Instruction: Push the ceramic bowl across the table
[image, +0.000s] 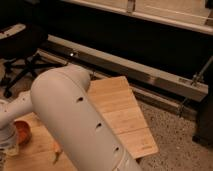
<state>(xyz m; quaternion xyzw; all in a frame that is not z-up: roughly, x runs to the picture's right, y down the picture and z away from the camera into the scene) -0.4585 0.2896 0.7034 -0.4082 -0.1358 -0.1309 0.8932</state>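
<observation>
Down at left, the end effector (9, 148), fingers together, sits just beside the round, glossy orange-red ceramic bowl (23, 131) on the plank-striped bamboo tabletop (117, 107).

The bowl (22, 131) is orange-red. The bench (118, 107) is light bamboo, striped by its planks. The arm (75, 117) is white, dotted with dark holes. The floor (176, 149) is grey and speckled. The chair (24, 44) is black.

Bamboo table (117, 107) stands on speckled floor (175, 145); at its left end lie an orange-red bowl (23, 131) and a small orange item (56, 150), closed gripper (9, 149) low beside the bowl.
</observation>
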